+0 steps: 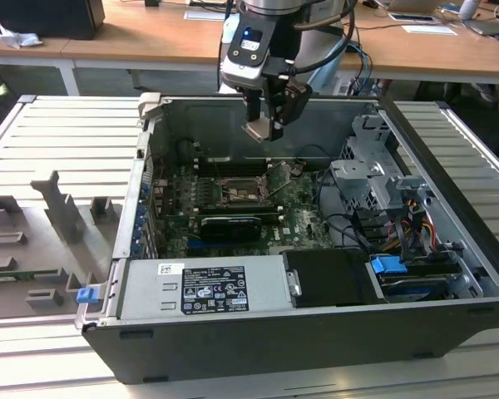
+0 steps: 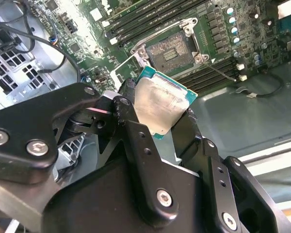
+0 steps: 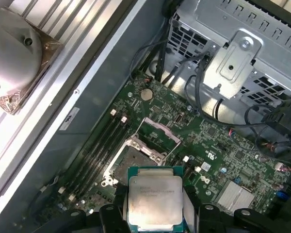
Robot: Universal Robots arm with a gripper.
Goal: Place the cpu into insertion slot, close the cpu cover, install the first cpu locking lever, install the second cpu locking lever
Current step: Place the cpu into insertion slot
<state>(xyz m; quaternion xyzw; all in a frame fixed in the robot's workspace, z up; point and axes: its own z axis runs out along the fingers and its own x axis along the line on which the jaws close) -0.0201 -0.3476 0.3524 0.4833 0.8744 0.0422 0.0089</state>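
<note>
Square pale-silver cpu (image 3: 153, 199), green-rimmed

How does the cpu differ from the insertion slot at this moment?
The cpu has a pale metal top; the insertion slot is a dark recess. The cpu is held in the gripper above the motherboard; the insertion slot sits on it, uncovered and empty. Both are square.

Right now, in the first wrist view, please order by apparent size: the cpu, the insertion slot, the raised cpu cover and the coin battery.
1. cpu: largest, though it is nearest the camera.
2. insertion slot and cpu cover: these look alike, and the cpu hides part of the slot, so they are not ranked.
3. coin battery: smallest.
</note>
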